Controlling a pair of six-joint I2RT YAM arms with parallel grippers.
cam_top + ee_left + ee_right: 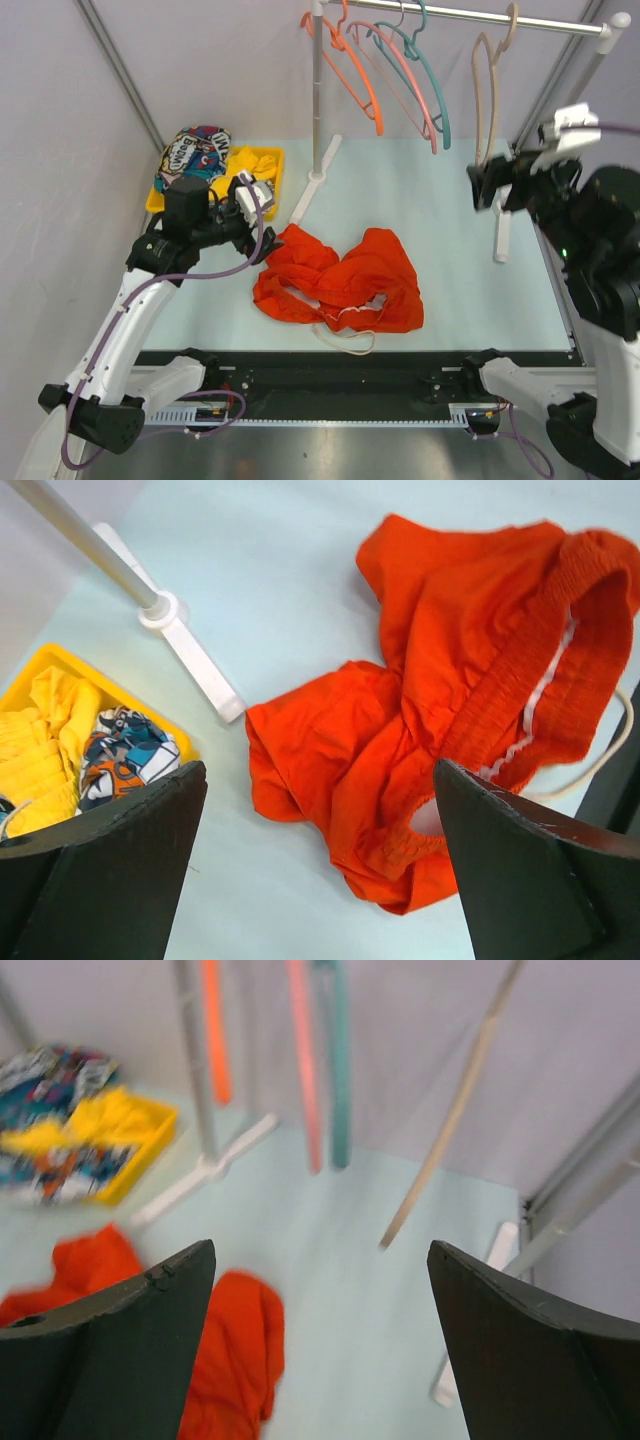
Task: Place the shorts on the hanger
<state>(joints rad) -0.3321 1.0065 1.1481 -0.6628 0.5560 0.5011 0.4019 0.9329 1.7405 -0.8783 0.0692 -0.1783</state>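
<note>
Currently the bin (279, 168) holds a yellow garment (255, 160) and comic-print garment (195, 150); left tool (320, 775) and right tool (320, 1250) gape wide.

The shorts (340, 280) are bright orange-red soft fabric, lying crumpled in a loose heap on the pale tabletop (420, 200), towards its near middle. The cloth is bunched and folded over itself. The ribbed elastic waistband (515, 670) lies open and curved, with the cream drawstring (543, 692) running along it and a loop of cord trailing off the heap towards the near edge. The hanger (485, 90) is thin beige plastic. It hangs by its curved hook from the rail (480, 17) at the far right, bare and well apart from the shorts.
</note>
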